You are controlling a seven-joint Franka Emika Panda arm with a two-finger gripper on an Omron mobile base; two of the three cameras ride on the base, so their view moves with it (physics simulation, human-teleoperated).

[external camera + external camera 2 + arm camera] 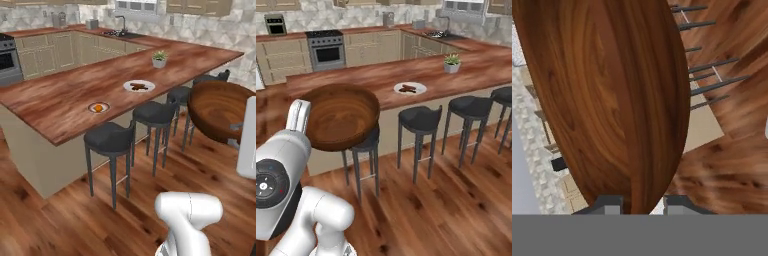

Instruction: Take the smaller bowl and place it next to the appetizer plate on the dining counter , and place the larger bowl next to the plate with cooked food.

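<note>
One view: appetizer plate (98, 107) visible.

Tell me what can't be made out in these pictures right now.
- Fingers: hand view, only the tips show near the bottom edge; they pinch the larger bowl by its rim.
- Appetizer plate: right base view, hidden behind the bowl; its orange food is too small to identify in the left base view.
- Larger bowl: left base view, partly covered by the white arm.
</note>
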